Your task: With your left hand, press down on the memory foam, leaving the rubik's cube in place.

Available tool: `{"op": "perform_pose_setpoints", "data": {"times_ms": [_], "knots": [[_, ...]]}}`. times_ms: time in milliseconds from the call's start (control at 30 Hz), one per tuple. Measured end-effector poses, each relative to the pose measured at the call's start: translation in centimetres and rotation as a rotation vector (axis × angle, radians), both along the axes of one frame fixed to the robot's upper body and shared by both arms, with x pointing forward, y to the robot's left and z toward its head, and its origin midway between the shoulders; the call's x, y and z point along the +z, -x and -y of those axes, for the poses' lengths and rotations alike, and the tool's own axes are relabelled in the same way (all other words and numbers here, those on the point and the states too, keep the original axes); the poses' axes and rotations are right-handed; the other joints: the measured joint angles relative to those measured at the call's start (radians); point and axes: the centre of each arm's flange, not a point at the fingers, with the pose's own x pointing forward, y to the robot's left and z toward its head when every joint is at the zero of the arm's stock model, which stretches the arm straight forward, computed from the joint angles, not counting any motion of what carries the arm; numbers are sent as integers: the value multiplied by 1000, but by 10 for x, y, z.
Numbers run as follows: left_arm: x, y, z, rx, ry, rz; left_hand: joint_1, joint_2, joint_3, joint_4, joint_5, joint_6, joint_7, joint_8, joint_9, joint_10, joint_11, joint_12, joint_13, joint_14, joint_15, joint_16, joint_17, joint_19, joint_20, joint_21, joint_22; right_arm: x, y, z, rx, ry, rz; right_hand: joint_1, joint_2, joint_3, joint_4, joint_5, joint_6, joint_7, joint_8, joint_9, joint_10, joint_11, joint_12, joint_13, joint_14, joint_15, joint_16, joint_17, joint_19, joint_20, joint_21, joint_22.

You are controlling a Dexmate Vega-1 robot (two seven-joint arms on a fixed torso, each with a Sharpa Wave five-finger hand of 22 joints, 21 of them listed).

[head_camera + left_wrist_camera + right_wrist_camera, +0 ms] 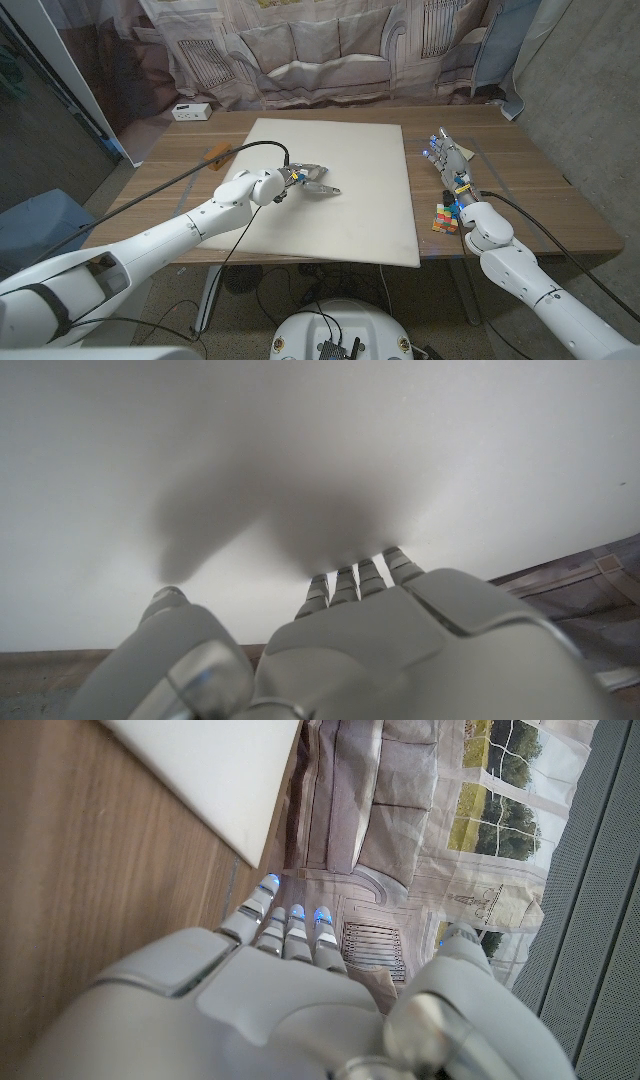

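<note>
The memory foam (330, 150) is a large white slab lying on the wooden table (540, 200). My left hand (308, 181) is over the slab's near middle, fingers stretched forward and apart, close to or touching the surface. In the left wrist view my left hand (380, 640) points at the white memory foam (320, 450), and its shadow lies right by the fingertips. The rubik's cube (445, 217) sits on the wood just right of the foam's edge. My right hand (452, 165) stands beside and just beyond the cube, fingers extended, holding nothing.
A small white box (190, 111) sits at the table's far left corner. A patch of tape (218, 153) lies left of the foam. A printed sofa backdrop (330, 50) hangs behind the table. In the right wrist view the foam's corner (230, 780) lies beside my right hand (290, 990).
</note>
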Motion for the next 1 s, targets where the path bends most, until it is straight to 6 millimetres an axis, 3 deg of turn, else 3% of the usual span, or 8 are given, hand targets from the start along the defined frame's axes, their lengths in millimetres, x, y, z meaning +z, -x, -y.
{"op": "perform_pose_setpoints", "data": {"times_ms": [1000], "knots": [[12,8,-2,7,27,85,17,17,7,-7,0,18,0,0,0,14,-4,8,-1,19,-11,0,1,15,-6,2,2,0,1,2,3,-3,9,0,0,-4,-4,0,4,-4,0,0,4,4,0,0,0,0,0,0,5,6,0,0]]}}
